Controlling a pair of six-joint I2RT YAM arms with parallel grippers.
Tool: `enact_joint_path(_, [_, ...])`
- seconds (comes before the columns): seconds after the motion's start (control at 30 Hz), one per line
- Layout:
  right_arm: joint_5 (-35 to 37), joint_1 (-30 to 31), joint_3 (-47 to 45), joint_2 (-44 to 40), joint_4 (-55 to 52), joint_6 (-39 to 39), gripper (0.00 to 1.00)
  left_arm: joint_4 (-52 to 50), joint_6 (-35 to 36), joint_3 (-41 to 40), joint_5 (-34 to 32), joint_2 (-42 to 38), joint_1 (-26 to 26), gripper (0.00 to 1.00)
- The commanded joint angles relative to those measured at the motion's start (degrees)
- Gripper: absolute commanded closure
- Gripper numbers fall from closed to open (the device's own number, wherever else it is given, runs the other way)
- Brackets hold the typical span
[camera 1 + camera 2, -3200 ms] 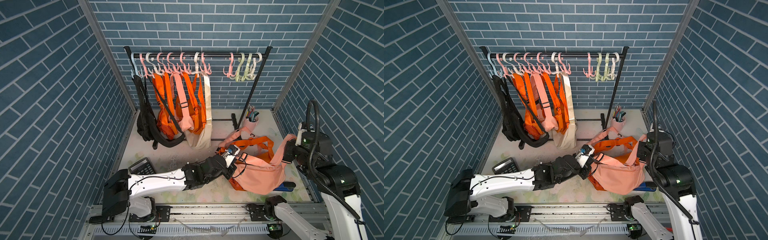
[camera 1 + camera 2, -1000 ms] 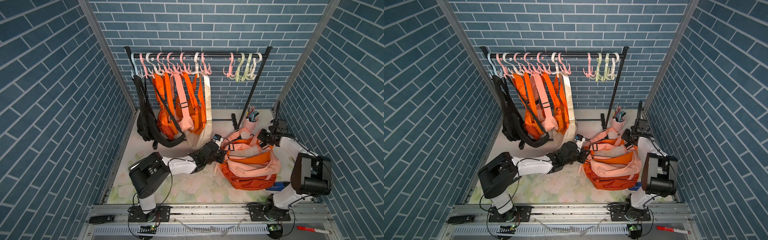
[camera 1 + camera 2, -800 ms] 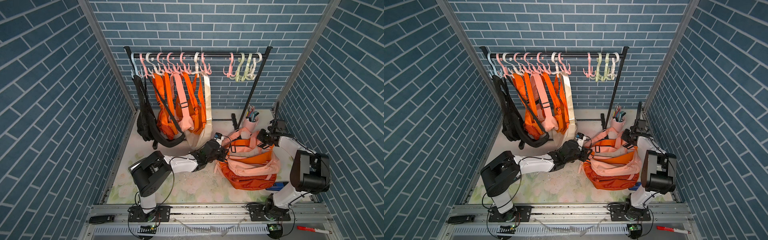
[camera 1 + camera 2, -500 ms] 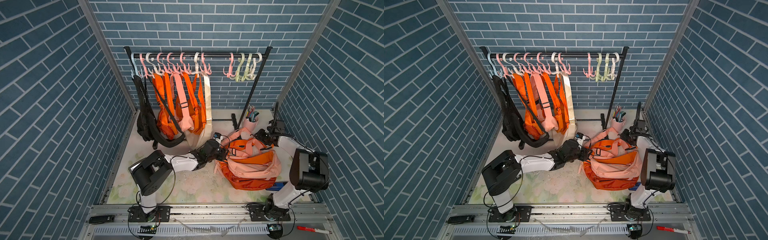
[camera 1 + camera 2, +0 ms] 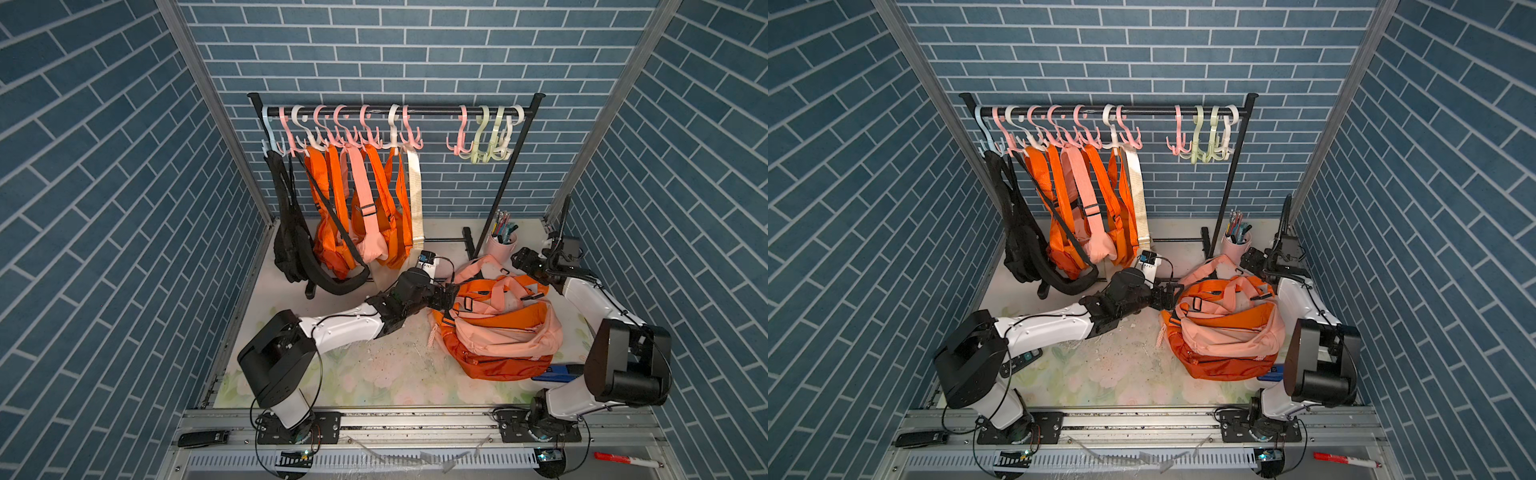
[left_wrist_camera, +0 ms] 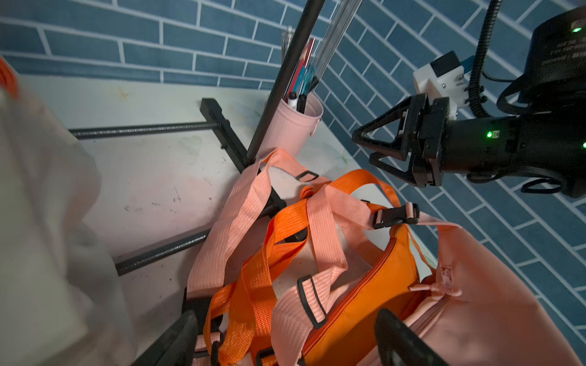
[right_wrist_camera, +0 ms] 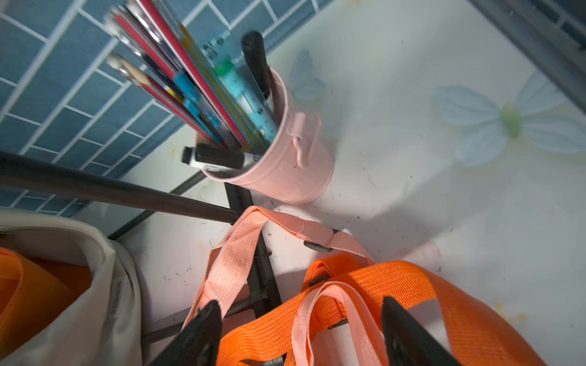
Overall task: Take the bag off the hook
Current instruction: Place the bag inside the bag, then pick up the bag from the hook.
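Observation:
The orange and pink bag [image 5: 498, 332] [image 5: 1225, 332] lies slumped on the table at the right, off the hooks [image 5: 482, 137] of the black rack [image 5: 395, 110]. My left gripper [image 5: 451, 297] [image 6: 285, 320] is open at the bag's left end, and loose straps [image 6: 253, 285] lie between its fingers. My right gripper [image 5: 521, 262] [image 7: 299, 309] is open at the bag's back right. Its fingers stand wide over an orange strap [image 7: 364, 279]. It also shows in the left wrist view as an open right gripper [image 6: 364, 149].
Black, orange, pink and cream bags [image 5: 357, 224] hang on the rack's left hooks. A pink cup of pens [image 5: 500, 245] [image 7: 285, 164] stands by the rack's right foot [image 6: 222, 126]. A dark calculator [image 5: 1021, 359] lies under my left arm, and a blue thing [image 5: 557, 372] by the bag.
Both grippers have opened and let go of the bag's straps, which dropped onto the bag. Before that, both arms carried the bag from the front toward the back.

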Motion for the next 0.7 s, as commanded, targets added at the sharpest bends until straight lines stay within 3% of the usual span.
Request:
enact_joint_path(0.0, [1.65,-0.21,-0.99,-3.72,-0.94,0.33,0.20,-3.74,2.74,1.12,-1.59,-2.85,0.37,0.11])
enact_joint_path(0.43, [0.54,0.83,-1.54,-19.32,-6.19,1.61,0.23,-11.11,4.41,-3.89,-4.90,-20.12,0.33,0.11])
enact_joint_path(0.67, [5.46,6.64,0.37,-26.56,-12.66,-1.40,0.24,-18.06,5.44,-6.72,-7.55,-33.10,0.31,0.12])
